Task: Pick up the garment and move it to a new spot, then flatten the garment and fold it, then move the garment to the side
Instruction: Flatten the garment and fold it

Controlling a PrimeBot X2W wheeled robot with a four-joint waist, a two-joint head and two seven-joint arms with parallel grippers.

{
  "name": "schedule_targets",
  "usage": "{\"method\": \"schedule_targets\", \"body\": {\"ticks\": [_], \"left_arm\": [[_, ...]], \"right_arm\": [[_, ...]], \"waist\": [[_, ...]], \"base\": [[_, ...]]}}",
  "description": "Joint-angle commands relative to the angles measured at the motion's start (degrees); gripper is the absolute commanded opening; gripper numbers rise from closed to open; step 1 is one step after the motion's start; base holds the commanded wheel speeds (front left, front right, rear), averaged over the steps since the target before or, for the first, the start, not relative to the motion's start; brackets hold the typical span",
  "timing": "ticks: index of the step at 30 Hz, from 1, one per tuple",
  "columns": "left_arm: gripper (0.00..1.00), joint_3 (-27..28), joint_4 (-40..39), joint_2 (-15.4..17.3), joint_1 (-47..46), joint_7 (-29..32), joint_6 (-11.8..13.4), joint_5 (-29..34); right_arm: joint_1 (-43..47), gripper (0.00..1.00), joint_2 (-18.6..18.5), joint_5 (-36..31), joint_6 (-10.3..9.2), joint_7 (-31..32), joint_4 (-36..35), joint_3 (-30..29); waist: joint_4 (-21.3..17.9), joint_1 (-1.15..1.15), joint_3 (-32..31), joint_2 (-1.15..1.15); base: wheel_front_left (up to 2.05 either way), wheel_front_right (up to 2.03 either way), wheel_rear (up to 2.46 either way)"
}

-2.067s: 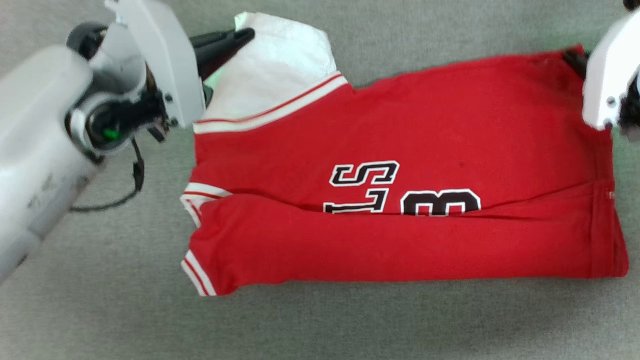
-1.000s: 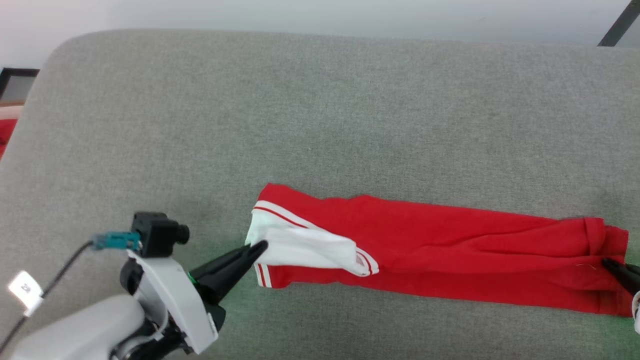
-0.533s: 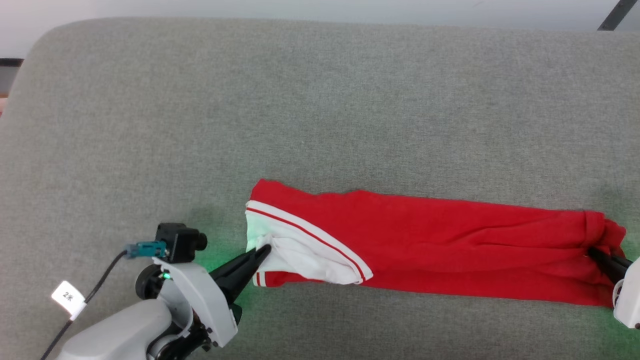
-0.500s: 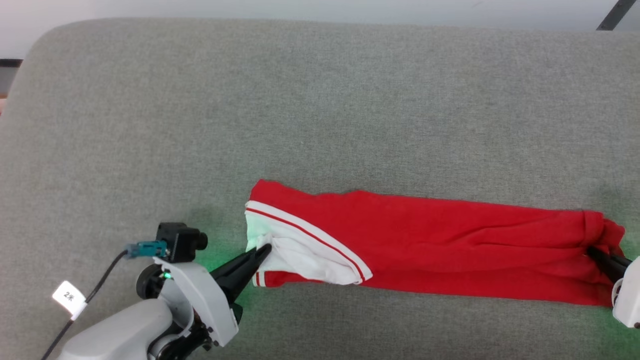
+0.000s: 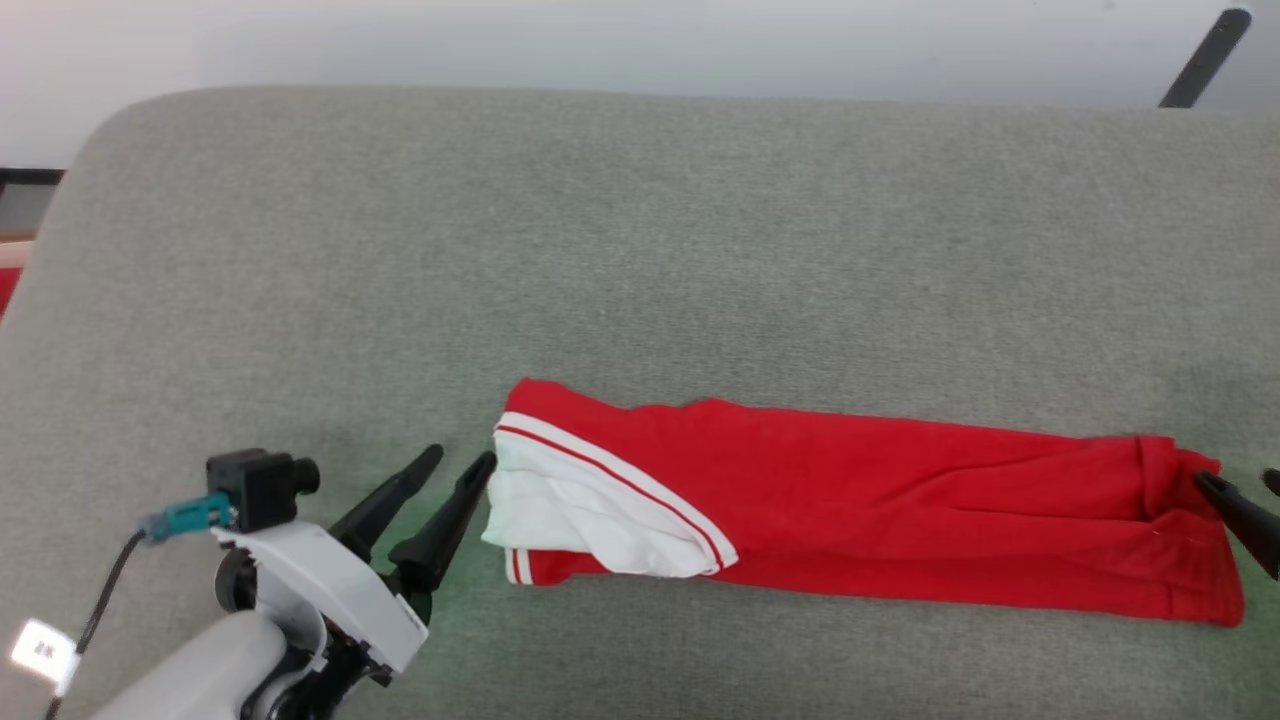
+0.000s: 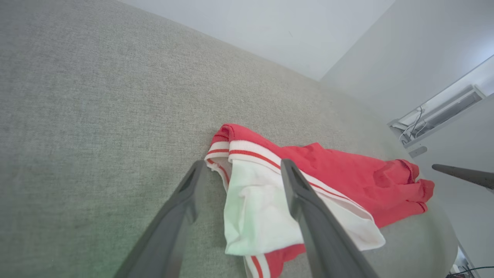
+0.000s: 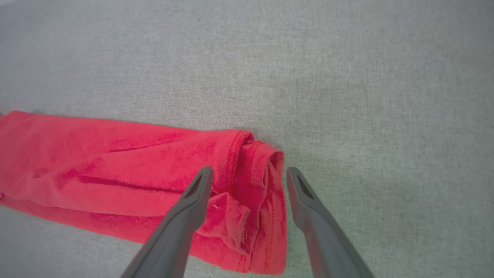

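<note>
1. the garment (image 5: 900,500) lies folded into a long, narrow red band on the grey fabric surface (image 5: 640,250), in its near half and well away from the far edge and the rounded far-left corner.
2. the band runs roughly along the near edge, slanting slightly nearer toward its right end.
3. its left end carries the white sleeve (image 5: 570,520) with white-and-red striped trim, crumpled on top of the red cloth; the chest letters are folded out of sight.
4. its right end is the red hem (image 7: 266,200), bunched into a few soft folds.
5. the left gripper (image 5: 458,460) sits low over the surface just beside the sleeve end, its two dark fingers spread wide with nothing held between them.
6. in the left wrist view the left gripper (image 6: 243,166) frames the sleeve edge, and one finger crosses in front of the white cloth; whether it touches cannot be told.
7. the right gripper (image 5: 1235,480) is at the hem end, its fingers parted.
8. in the right wrist view the right gripper (image 7: 250,170) straddles the bunched hem with jaws apart, gripping nothing.
9. a small black camera (image 5: 262,478) with a teal plug sits on the left wrist, and a white tag (image 5: 40,648) hangs on its cable.
10. a faint green glow tints the surface near each gripper.
</note>
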Motion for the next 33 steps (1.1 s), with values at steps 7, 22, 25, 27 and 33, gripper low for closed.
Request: {"method": "schedule_targets", "body": {"ticks": [7, 22, 25, 27, 33], "left_arm": [[1.00, 14.97, -3.74, -6.68, 10.78, -0.10, 3.47, 8.97], [1.00, 37.89, -6.26, -20.64, 23.72, -0.11, 3.47, 42.53], [1.00, 40.62, -7.44, -22.34, 24.19, -0.11, 2.48, 47.95], [1.00, 41.64, -8.08, -22.97, 24.36, -0.11, 1.64, 51.42], [1.00, 43.60, -7.24, -25.05, 24.69, -0.11, 0.43, 55.83]], "right_arm": [[3.11, 1.00, 0.58, -0.51, 0.01, 7.90, 1.50, -5.82], [1.23, 1.00, 4.13, -4.14, 0.01, 15.88, 8.60, -11.10], [1.13, 1.00, 5.21, -5.31, 0.01, 17.29, 9.86, -11.15], [0.97, 1.00, 5.85, -6.10, 0.01, 17.66, 10.50, -11.21], [1.76, 0.42, 7.05, -7.74, 0.01, 17.48, 11.79, -11.10]], "waist": [[3.66, 0.00, -0.35, 0.00], [11.00, 0.00, -1.08, 0.00], [11.57, 0.00, -1.16, 0.00], [11.77, 0.00, -1.12, 0.00], [11.74, 0.00, -0.81, 0.00]], "base": [[0.00, 0.00, 0.00], [0.00, 0.00, 0.00], [0.00, 0.00, 0.00], [0.00, 0.00, 0.00], [0.00, 0.00, 0.00]]}}
